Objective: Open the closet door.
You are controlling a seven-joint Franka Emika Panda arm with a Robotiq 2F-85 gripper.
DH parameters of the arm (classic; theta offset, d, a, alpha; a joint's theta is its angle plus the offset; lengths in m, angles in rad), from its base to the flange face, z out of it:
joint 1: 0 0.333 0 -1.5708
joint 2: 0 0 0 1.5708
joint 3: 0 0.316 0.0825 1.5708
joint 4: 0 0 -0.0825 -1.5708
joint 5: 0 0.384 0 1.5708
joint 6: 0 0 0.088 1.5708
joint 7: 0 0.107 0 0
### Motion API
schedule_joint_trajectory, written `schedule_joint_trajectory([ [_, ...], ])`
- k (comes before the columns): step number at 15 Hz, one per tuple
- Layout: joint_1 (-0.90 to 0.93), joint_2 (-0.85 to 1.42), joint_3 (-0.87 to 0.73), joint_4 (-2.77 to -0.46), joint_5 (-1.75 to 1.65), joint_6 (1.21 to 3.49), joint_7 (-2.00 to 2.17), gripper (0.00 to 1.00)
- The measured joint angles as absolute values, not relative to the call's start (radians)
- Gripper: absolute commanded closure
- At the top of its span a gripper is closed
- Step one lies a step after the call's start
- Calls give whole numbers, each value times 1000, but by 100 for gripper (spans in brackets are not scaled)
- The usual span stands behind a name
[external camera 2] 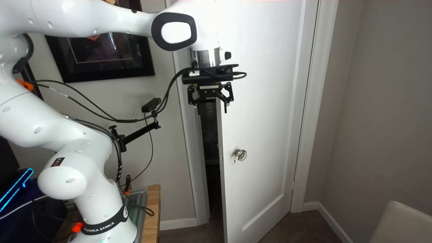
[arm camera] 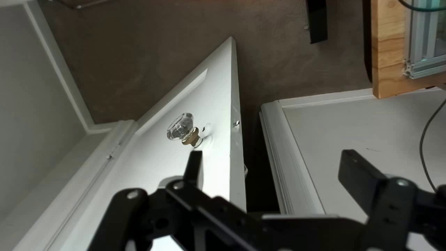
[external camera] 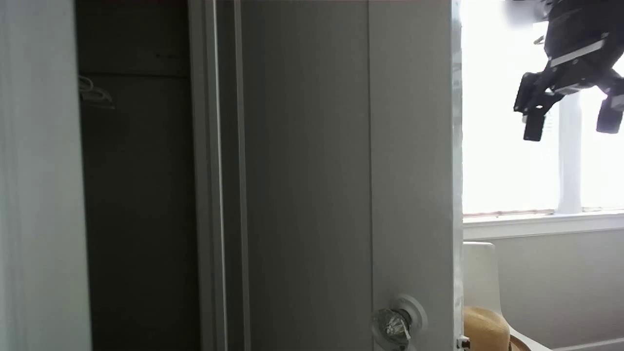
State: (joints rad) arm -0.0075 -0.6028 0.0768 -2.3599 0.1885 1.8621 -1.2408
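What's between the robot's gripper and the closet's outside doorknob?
Nothing: in an exterior view, the stretch from gripper to outside doorknob looks bare, with mostly closet door behind it.

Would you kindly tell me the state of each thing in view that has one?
Closet door, partly open
Knob, not gripped; whether turned, cannot tell
Hand, open, holding nothing
Picture, hanging
Blue light, lit
Window, bright; open or shut, cannot tell

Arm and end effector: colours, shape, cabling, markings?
Arm: white, smoothly rounded; black band near the bottom, lettered FRANKA EMIKA in white. Black cables run alongside. End effector: black, angular, with two blocky-tipped fingers.
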Motion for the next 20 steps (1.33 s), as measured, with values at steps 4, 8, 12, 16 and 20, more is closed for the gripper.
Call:
schedule_joint_trajectory([
  [4, 36, -780, 76, -2402, 125, 1803, -1067, 0],
  [8, 111, -937, 110, -2412, 71, 1819, -930, 0],
  [12, 195, -1039, 153, -2412, 8, 1859, -859, 0],
  [16, 262, -1073, 178, -2413, -59, 1919, -837, 0],
  [20, 334, -1030, 213, -2419, -87, 1995, -837, 0],
])
